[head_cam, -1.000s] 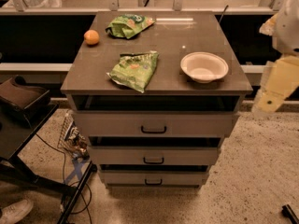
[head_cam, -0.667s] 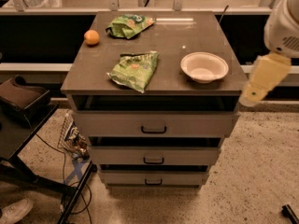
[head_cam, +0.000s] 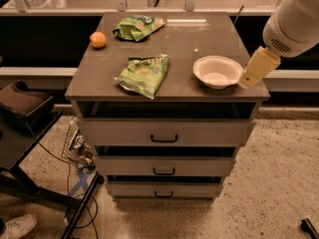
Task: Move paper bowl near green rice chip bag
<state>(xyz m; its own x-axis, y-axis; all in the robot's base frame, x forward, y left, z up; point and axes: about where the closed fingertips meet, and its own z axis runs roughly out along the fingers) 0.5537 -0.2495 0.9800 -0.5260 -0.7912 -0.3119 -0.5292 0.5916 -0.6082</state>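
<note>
The white paper bowl (head_cam: 217, 71) sits upright on the right front part of the grey cabinet top (head_cam: 189, 44). The green rice chip bag (head_cam: 138, 27), deep green with a white lettered patch, lies at the back of the top, left of centre. My gripper (head_cam: 247, 80) comes in from the upper right on a white arm (head_cam: 294, 24). Its cream end hangs just right of the bowl's rim, over the cabinet's right front corner. It holds nothing that I can see.
A larger pale green bag with orange spots (head_cam: 144, 74) lies at the front centre. An orange (head_cam: 98, 39) sits at the back left. The cabinet has drawers (head_cam: 164, 133) below. A dark stand (head_cam: 25, 108) and cables (head_cam: 79, 183) are on the floor at left.
My arm has swung left from beside the cabinet's right edge, bringing the gripper close to the paper bowl. The bowl and both bags have not moved.
</note>
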